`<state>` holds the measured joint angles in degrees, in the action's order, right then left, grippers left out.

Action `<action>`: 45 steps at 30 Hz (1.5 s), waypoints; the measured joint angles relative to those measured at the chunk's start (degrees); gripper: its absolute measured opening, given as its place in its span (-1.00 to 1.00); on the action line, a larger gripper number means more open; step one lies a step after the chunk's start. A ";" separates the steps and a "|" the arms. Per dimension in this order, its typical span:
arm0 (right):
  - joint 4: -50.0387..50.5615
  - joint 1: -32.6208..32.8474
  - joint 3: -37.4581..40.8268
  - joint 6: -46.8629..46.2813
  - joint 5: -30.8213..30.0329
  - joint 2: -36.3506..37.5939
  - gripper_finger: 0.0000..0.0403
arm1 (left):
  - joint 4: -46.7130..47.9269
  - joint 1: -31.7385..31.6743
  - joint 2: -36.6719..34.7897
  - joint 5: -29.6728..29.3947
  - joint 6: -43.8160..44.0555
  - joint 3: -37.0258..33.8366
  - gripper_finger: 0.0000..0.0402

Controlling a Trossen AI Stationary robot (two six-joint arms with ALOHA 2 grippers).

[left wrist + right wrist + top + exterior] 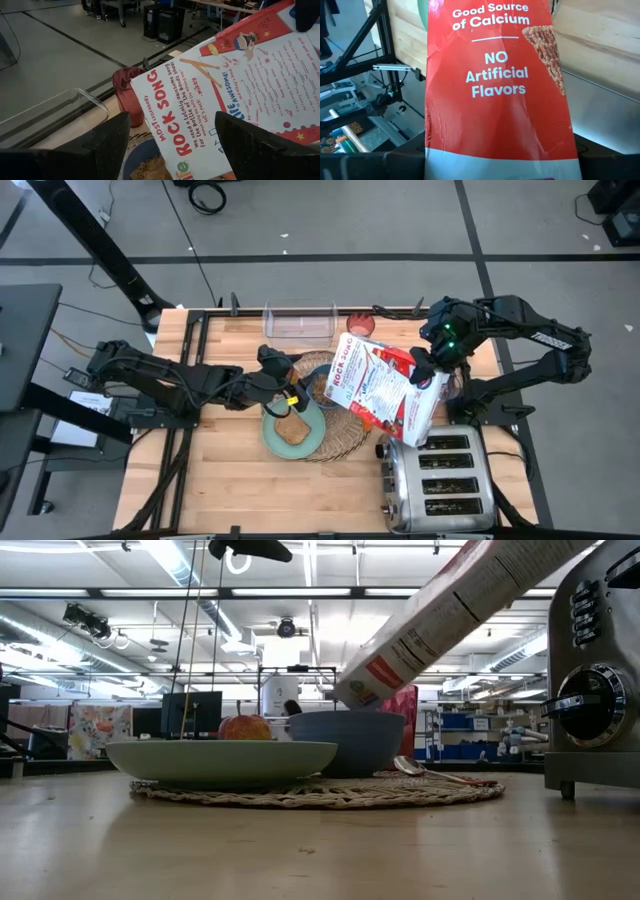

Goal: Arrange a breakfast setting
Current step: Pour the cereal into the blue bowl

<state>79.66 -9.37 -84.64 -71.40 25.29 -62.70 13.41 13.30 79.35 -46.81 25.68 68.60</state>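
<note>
The right gripper (432, 370) holds a red and white cereal box (388, 388) between its fingers, and the box is tilted with its open end down over the blue bowl (347, 740). The box has the words "ROCK SONG" on its white face (220, 105) and "NO Artificial Flavors" on a red side (498, 75). The bowl is deep and round, and in the left wrist view a little brown cereal shows inside it (147, 169).

The round woven wicker placemat (345, 442) lies near the middle of the desk (240, 480), a little toward the far edge. The mint-green plate (272, 438) rests on the left part of the mat and carries a brown toast slice (291, 430). A red-yellow apple (244, 727) shows behind the plate in the low view. A spoon with an orange handle (440, 775) lies on the mat at its right side, near the chrome toaster (440, 480) at the front right corner. The red translucent cup (127, 87) and the clear plastic tub (298, 323) stand at the far edge.

The left gripper (283, 383) hovers over the plate and the bowl with fingers (107, 142) wide apart and empty
</note>
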 joint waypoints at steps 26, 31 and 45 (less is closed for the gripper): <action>4.96 -0.02 0.00 9.20 -2.99 1.56 0.15 | 0.60 0.00 -2.16 0.15 0.06 0.00 0.48; 4.78 -0.02 0.00 17.07 -3.32 1.62 0.15 | -0.03 0.00 -3.19 0.19 -0.75 0.06 0.48; 7.77 -0.04 0.00 29.24 -6.76 1.86 0.15 | -6.98 0.04 -7.20 2.10 -2.80 0.04 0.48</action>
<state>87.43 -9.41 -84.64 -42.16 18.53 -60.84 6.43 13.34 72.15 -44.71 22.88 68.64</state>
